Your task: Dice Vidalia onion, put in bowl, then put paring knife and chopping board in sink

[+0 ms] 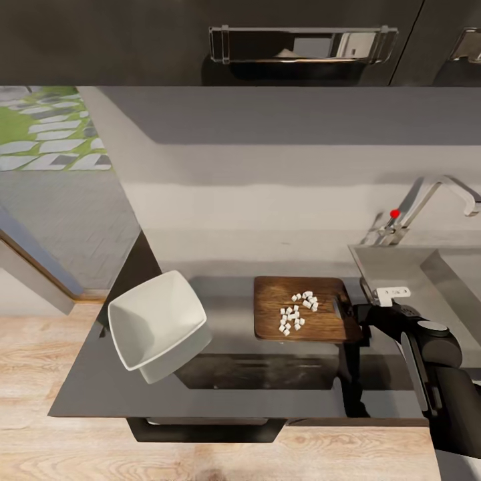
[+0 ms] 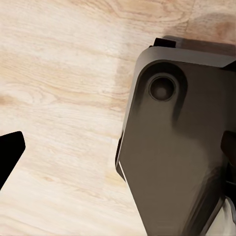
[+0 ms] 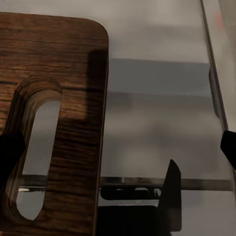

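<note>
**A:** So the Vidalia onion (image 1: 298, 311) is already diced: little white cubes in a loose pile on the chopping board (image 1: 274, 319), which lies flat on the worktop (image 1: 100, 381) just beside the sink (image 1: 427, 267). None of it is in the bowl (image 1: 155, 326) yet, and that sits well apart at the other end, standing upright.

**B:** Why's the right claw (image 1: 366, 314) parked at the board's handle end?

**A:** My guess is it's lining up on the edge by the handle slot (image 3: 37, 147), to lift the board and tip the cubes across. From the right wrist view the fingers look spread, one to each side, nothing between them.

**B:** Left claw?

**A:** Only a dark tip (image 2: 9, 152) over the wood floor (image 2: 59, 98), so can't tell. Can't spot the knife either.
</note>
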Tool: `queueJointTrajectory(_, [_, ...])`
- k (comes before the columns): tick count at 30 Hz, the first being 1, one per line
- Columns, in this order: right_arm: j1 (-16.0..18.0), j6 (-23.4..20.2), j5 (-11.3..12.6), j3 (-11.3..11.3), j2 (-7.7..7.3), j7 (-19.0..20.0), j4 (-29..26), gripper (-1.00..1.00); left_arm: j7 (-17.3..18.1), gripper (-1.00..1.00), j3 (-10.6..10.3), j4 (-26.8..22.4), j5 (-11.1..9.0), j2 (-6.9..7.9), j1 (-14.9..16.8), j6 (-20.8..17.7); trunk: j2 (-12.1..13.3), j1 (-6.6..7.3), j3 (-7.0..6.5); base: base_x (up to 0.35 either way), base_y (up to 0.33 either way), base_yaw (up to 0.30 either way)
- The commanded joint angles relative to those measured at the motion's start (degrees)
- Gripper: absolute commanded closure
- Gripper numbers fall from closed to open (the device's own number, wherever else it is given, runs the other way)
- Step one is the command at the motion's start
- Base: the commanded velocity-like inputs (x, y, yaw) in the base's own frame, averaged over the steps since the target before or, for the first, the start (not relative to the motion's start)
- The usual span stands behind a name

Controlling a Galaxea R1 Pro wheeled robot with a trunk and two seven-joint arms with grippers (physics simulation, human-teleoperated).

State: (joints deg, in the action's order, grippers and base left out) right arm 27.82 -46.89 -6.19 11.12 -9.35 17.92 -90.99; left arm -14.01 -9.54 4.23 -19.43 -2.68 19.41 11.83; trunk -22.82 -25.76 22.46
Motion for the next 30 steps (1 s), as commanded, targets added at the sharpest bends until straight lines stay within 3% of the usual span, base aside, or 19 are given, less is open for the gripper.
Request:
queueJointTrajectory(1, [0.0, -0.2, -0.6, 0.0, 0.01, 0.5, -0.1, -1.0, 0.0, -1.0, -0.5, 0.3, -0.4, -0.05, 0.1, 0.4, -0.1, -0.03, 0.15, 0.005, 0.0, 0.0])
queueJointTrajectory(30, [0.0, -0.2, -0.7, 0.0, 0.12, 0.5, 0.0, -1.0, 0.0, -1.0, -0.5, 0.3, -0.4, -0.05, 0.1, 0.4, -0.1, -0.03, 2.16, 0.0, 0.0, 0.0])
